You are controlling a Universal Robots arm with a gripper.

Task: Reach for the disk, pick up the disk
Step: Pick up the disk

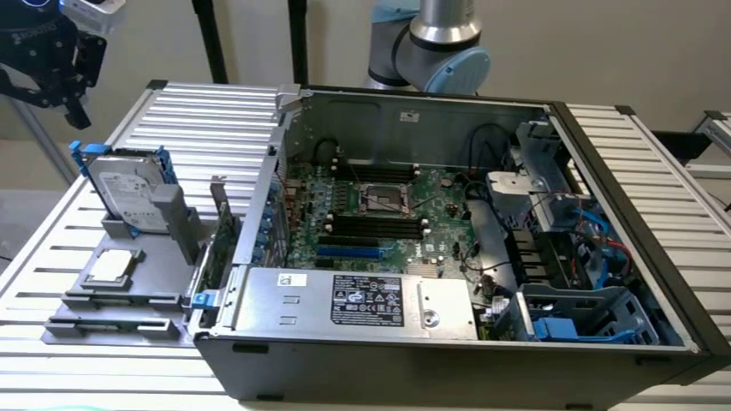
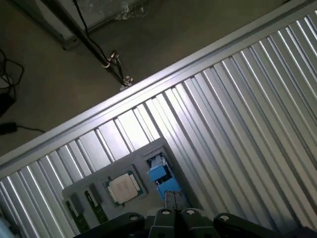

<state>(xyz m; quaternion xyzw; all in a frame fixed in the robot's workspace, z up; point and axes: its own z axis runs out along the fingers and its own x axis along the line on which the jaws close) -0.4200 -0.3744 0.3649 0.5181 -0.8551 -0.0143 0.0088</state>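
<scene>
The disk [image 1: 129,190] stands on edge in a grey holder [image 1: 137,282] on the slatted table, at the exterior view's left beside the open computer case. It is silver-grey with a white label and a bright blue bracket. My gripper [image 1: 51,101] hangs high above and behind it at the exterior view's upper left, well apart from it. Its two black fingers are closed, tips together, with nothing between them. In the wrist view the disk's blue bracket edge [image 2: 159,173] shows from above, close to the gripper's body.
A small square processor chip [image 1: 111,267] [image 2: 123,187] lies flat on the holder in front of the disk. The open computer case [image 1: 457,257], with motherboard and a grey power supply box [image 1: 354,300], is at the exterior view's right. The table edge [image 2: 148,84] borders bare floor.
</scene>
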